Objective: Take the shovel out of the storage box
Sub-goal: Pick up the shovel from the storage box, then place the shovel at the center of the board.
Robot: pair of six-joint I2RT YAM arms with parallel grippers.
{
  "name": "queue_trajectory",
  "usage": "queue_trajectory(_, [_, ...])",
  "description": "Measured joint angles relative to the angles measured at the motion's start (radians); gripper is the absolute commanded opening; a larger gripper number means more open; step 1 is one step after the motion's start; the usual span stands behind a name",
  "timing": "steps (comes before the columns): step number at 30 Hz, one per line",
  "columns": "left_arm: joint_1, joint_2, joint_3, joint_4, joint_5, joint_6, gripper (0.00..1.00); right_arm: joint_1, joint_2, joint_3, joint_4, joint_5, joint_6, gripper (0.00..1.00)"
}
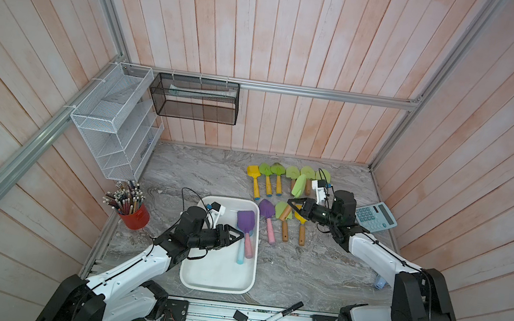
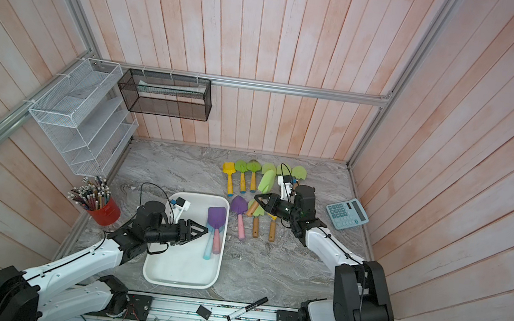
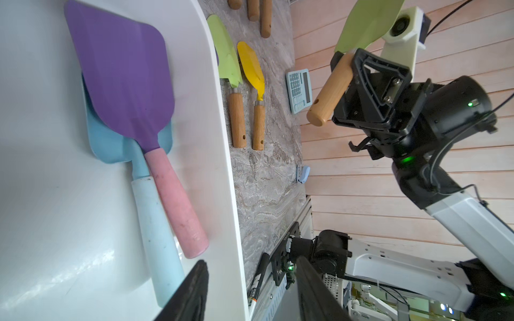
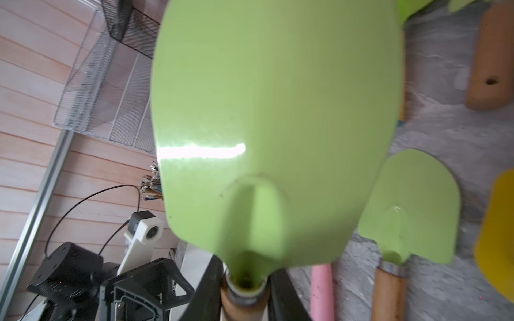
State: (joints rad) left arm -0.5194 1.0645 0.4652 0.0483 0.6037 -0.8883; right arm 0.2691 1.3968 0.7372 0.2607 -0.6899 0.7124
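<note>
The white storage box (image 1: 215, 288) (image 2: 179, 283) lies front and centre on the marble table. Inside it a purple shovel (image 1: 246, 220) (image 3: 125, 83) with a pink handle rests on a light-blue shovel (image 1: 240, 257) (image 3: 155, 236), both against the box's right wall. My left gripper (image 1: 239, 234) (image 2: 204, 229) (image 3: 251, 261) hovers over the box beside their handles, open, with nothing between its fingers. My right gripper (image 1: 291, 202) (image 2: 259, 198) (image 4: 244, 278) is shut on the wooden handle of a green shovel (image 1: 299, 185) (image 4: 278, 111), held in the air above the shovels on the table.
Several green, yellow and purple shovels (image 1: 266, 216) lie in two rows right of the box. A calculator (image 1: 375, 216) sits far right and a red cup of pencils (image 1: 135, 214) left. A marker (image 1: 282, 313) lies on the front rail. A white wire rack (image 1: 112, 122) and a black mesh basket (image 1: 194, 99) hang on the walls.
</note>
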Motion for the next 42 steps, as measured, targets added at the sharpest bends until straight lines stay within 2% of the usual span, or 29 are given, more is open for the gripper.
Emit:
queue_trajectory(11, [-0.15,0.18,0.122,-0.081,-0.166,0.085,0.49,-0.043,-0.024,0.034,-0.364,0.328,-0.202,0.2])
queue_trajectory(16, [-0.185,0.21,0.14,-0.108,-0.23,0.1,0.49,-0.046,-0.059,0.039,-0.438,0.488,-0.254,0.2])
queue_trajectory(22, [-0.214,0.259,0.159,-0.122,-0.282,0.104,0.49,-0.048,-0.012,0.046,-0.48,0.613,-0.288,0.2])
queue_trajectory(28, [-0.232,0.28,0.173,-0.145,-0.327,0.111,0.49,-0.049,0.071,0.049,-0.494,0.663,-0.296,0.21])
queue_trajectory(42, [-0.244,0.327,0.181,-0.199,-0.38,0.122,0.49,-0.053,0.162,0.054,-0.458,0.69,-0.298,0.22])
